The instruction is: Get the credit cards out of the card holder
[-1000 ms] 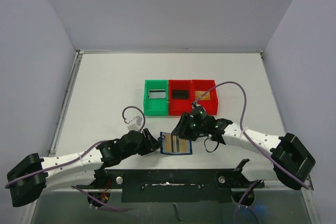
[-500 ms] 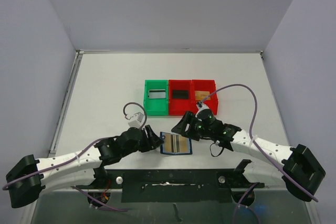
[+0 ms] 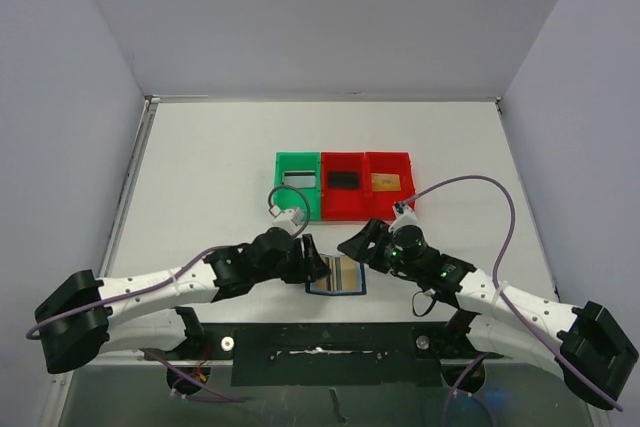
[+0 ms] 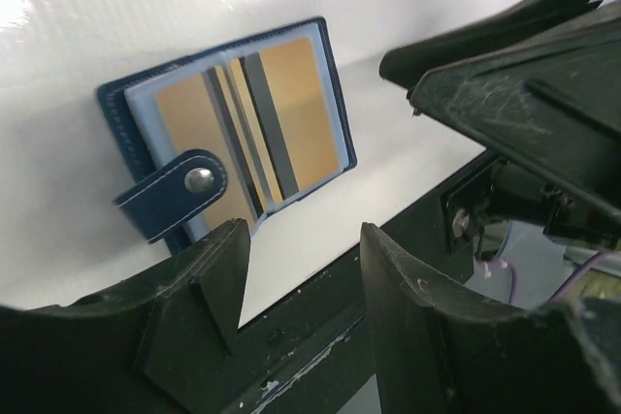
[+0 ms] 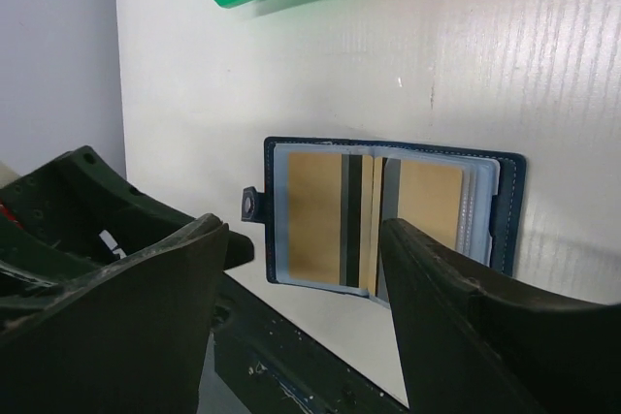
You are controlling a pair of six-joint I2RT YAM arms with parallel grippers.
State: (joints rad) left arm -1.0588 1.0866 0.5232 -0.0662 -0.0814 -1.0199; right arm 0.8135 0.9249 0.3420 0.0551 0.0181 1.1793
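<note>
top external view: the worktop (image 3: 200, 167) carries one green bin (image 3: 297, 209) and two red bins (image 3: 345, 209) in a row near its centre. both arms reach in from the near edge and converge between the bins and that edge.

1. card holder (image 3: 335, 277): lies open and flat, close to the near edge, roughly midway between the left and right edges. its long axis runs parallel to the near edge. the snap tab (image 4: 175, 191) sticks out at the end toward the left edge.
2. left gripper (image 3: 313, 259): at the holder's left end, just beside or over it (contact cannot be confirmed from above). the left wrist view shows the left gripper (image 4: 301, 278) with jaws spread and nothing between them, and the holder straight ahead.
3. right gripper (image 3: 352, 245): just beyond the holder's far side, toward its right half. the right wrist view shows the right gripper (image 5: 301, 288) spread wide and empty, the holder lying ahead between the finger lines.
4. credit cards (image 4: 296, 109): tan faces, one with a dark stripe, seated in the blue-grey pockets. none is drawn out yet.

judgement: the arms are about equally near. the left gripper sits on the holder's long axis at the tab end, suited to pinning; the right gripper approaches across the short axis, suited to drawing a card.
</note>
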